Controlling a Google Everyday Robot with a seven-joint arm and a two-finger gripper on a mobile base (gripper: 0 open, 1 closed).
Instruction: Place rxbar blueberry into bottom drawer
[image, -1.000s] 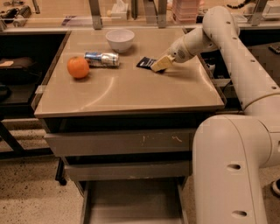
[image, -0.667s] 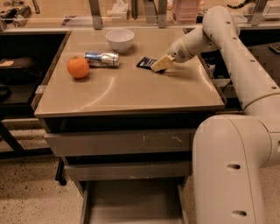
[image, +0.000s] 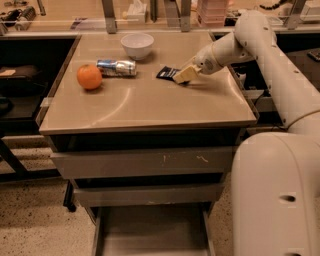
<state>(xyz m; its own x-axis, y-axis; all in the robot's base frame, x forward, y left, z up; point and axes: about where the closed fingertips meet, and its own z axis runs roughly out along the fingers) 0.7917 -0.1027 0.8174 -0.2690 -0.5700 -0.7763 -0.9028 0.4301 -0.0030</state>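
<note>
The rxbar blueberry (image: 165, 73) is a small dark navy wrapper lying flat on the tan cabinet top (image: 150, 100), right of centre near the back. My gripper (image: 182, 75) is low over the bar's right end, touching or almost touching it and hiding that end. The bottom drawer (image: 150, 234) is pulled out at the foot of the cabinet, a shallow grey tray with a bare floor. The two upper grey drawers (image: 142, 162) are closed.
An orange (image: 89, 77) sits at the left of the top, a silvery-blue can (image: 116, 67) lies on its side beside it, and a white bowl (image: 137, 45) stands at the back. My white arm and base (image: 275, 190) fill the right side. Dark shelving stands to the left.
</note>
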